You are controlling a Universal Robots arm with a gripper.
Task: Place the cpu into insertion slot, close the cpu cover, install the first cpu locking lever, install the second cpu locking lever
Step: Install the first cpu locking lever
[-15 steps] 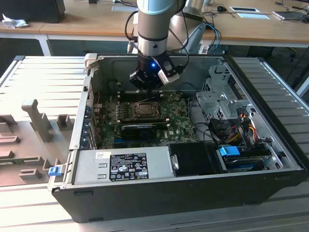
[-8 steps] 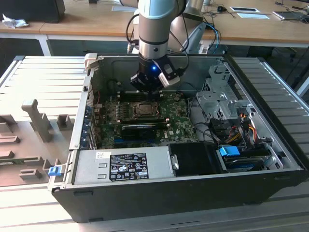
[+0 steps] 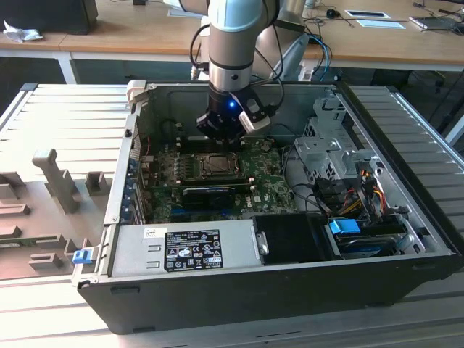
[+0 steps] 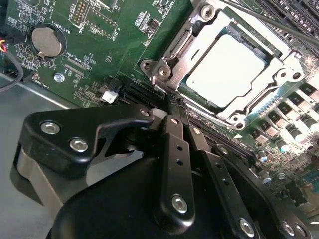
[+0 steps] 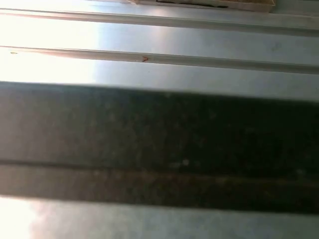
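The jaws [image 4: 172,107] look pressed together with nothing between them, their tips just beside a corner of the cpu cover [image 4: 271,74], which lies shut over the cpu [image 4: 224,67] seated in the insertion slot [image 3: 215,166]. We see white board lettering near a coin battery [image 4: 47,41], reading "BATTERY". A white-labelled power supply [image 3: 185,249] sits near the motherboard [image 4: 124,45].
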